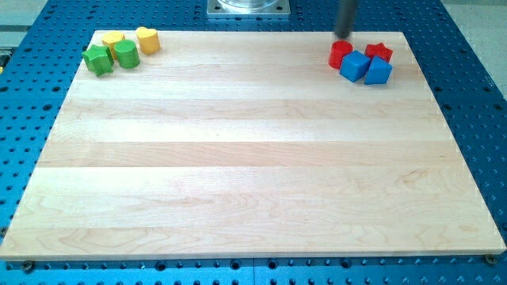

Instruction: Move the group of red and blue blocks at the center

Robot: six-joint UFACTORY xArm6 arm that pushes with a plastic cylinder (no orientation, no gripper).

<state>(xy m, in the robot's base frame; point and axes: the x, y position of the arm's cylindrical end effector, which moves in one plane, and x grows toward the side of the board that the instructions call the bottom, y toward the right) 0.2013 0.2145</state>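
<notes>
A red cylinder (340, 54), a red star (379, 52), a blue cube (355, 66) and a second blue block (379, 71) sit packed together at the view's top right of the wooden board (253, 158). My tip (342, 35) stands at the board's top edge, just above the red cylinder and slightly apart from it. The rod rises out of the view's top.
At the view's top left sit a green star (98, 59), a green cylinder (127, 54), a yellow block (113, 40) and a yellow heart (147, 39), grouped together. A blue perforated table (475, 95) surrounds the board. A metal base plate (248, 7) lies at the view's top.
</notes>
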